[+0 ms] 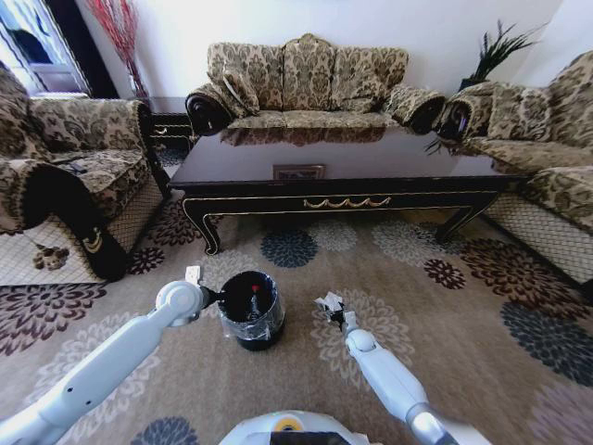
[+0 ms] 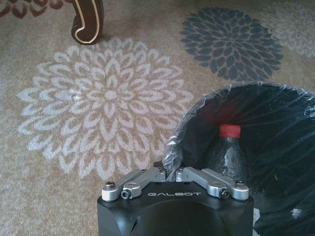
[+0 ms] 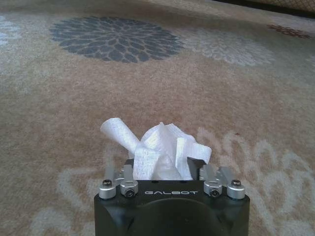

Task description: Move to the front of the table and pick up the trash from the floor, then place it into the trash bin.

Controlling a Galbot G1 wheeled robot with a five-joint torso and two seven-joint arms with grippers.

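Lower centre of the head view, bin: the bin [image 1: 251, 311] stood on the carpet [image 1: 435, 324], clear liner over its rim, a red-capped clear bottle [image 2: 227, 155] inside.
Lower left, left gripper: the left gripper [image 1: 209, 297] sat at the bin's left rim, fingers pinching the clear liner.
Lower right of centre, right gripper: the right gripper [image 1: 332, 306] was right of the bin, closing around crumpled white paper [image 3: 160, 150].
Upper centre, table: the table [image 1: 324, 171] stood beyond the bin, sofa [image 1: 306, 79] behind it.
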